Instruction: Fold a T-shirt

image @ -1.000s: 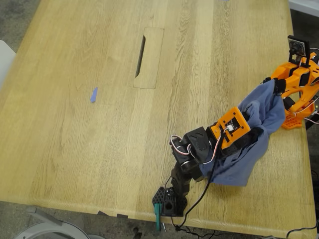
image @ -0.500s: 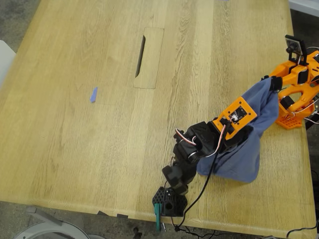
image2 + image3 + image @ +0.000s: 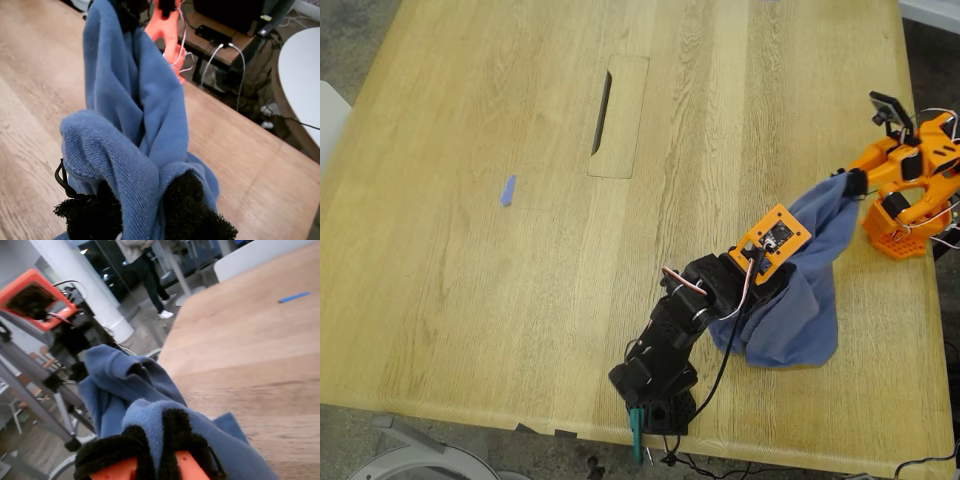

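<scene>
Both tools clenched on T-shirt (image 3: 800, 300), lifted betw. them over table (image 3: 520, 300).

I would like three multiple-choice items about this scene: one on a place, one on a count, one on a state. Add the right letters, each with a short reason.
1. In the exterior view, the small blue scrap lies:
A) to the left of the slot
B) under the T-shirt
C) at the right edge

2. How many grippers hold the T-shirt?
A) none
B) one
C) two

3. The T-shirt is:
A) spread flat
B) bunched, hanging between the two arms
C) neatly folded

Answers:
1 A: the scrap lies alone on bare wood, left of the slot.
2 C: my first gripper and my second gripper each have cloth between the fingers.
3 B: the cloth is crumpled, its lower part on the table.
</scene>
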Controlling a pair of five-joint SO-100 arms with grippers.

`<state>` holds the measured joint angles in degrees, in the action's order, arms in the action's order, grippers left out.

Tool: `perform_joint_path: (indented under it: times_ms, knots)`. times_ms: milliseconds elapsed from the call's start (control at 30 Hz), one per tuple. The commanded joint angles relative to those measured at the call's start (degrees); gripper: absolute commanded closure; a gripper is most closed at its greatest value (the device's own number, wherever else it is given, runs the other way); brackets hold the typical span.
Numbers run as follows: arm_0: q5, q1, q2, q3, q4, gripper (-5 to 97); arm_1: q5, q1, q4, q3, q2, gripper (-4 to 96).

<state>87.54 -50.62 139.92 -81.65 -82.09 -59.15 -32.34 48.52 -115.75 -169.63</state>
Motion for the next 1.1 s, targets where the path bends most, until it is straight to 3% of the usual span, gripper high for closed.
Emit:
perform_joint_path:
  times_ms: [0, 433, 667, 800, 1067]
  knots:
    - [0.35, 2.29, 6.5, -9.23, 9.67, 92, 0.09, 2.11, -4.57, -6.5, -3.78, 91.4]
    - [0.0, 12.48, 22.06, -48.96, 31.99, 92, -1.05, 16.61, -35.51, -43.24, -11.51, 91.4]
    - [-0.18, 21.45, 22.85, -62.31, 44.12, 92, -2.29, 29.09, -51.15, -51.42, -3.16, 91.3]
    - [-0.18, 29.09, 17.58, -66.36, 54.23, 92, -3.08, 34.89, -60.38, -52.82, 5.36, 91.3]
    - [-0.18, 42.36, -5.54, -62.05, 76.9, 92, -3.69, 43.24, -79.19, -47.2, 29.36, 91.3]
